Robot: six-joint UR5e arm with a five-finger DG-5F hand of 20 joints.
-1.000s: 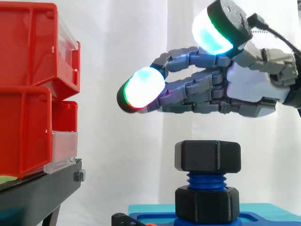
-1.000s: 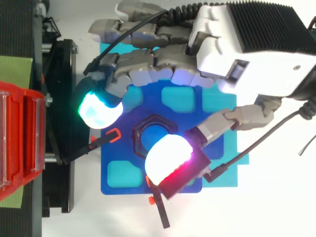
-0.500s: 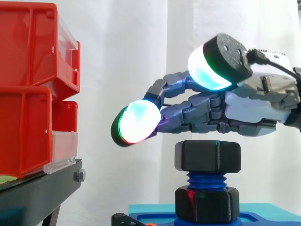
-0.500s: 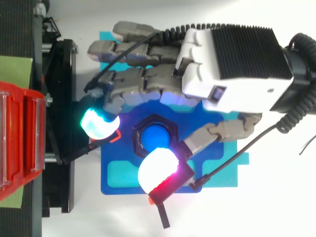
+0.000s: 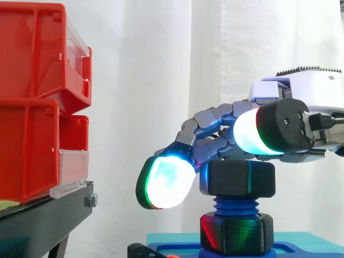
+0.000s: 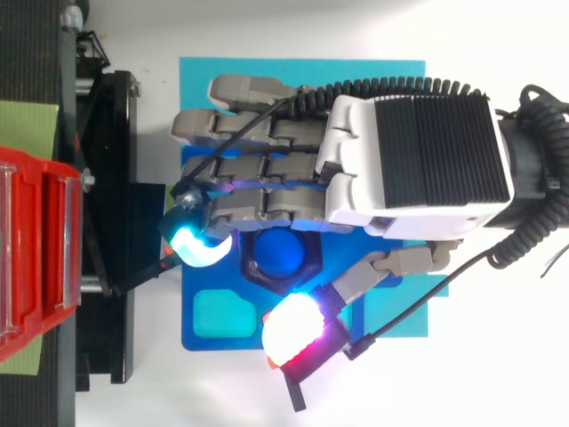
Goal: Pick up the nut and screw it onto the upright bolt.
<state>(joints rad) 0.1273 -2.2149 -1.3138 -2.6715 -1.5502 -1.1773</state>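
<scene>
- The black six-sided nut (image 5: 237, 179) sat on the top of the upright blue bolt (image 5: 235, 205). In the top view the bolt's round blue end showed through the nut's hole.
- Bare blue thread showed below the nut, and under that thread a second black nut (image 5: 236, 232) sat at the foot of the bolt, its faces lit red and green.
- The hand (image 6: 418, 156) lay palm down over the nut, coming in from the right of the side view.
- Its fingers and thumb were apart and had not closed on the nut.
- One finger bent down so that its cyan pad (image 5: 164, 183) hung just beside the nut's left face, at the nut's height.
- The thumb's white pad (image 5: 252, 134), edged red and green, stood on the camera's side of the nut. From above it lay just off the nut's near edge, with a narrow dark gap between them.
- The other fingers stretched fairly straight over the far part of the plate.
- The bolt rose from a dark blue plate (image 6: 200, 342) with shallow lighter recesses, and the plate lay on a cyan mat (image 6: 391, 76).
- A thin black strip (image 6: 293, 396) stuck out past the plate's near edge.
- To the left, well apart from the bolt, red bins (image 5: 27, 70) were stacked on a black stand (image 5: 43, 220). The lower bin had a clear plastic front (image 5: 72, 166), and I could read no print on it.
- A green sheet (image 6: 22, 124) lay under the bins.
- A white curtain (image 5: 161, 64) hung behind everything.
</scene>
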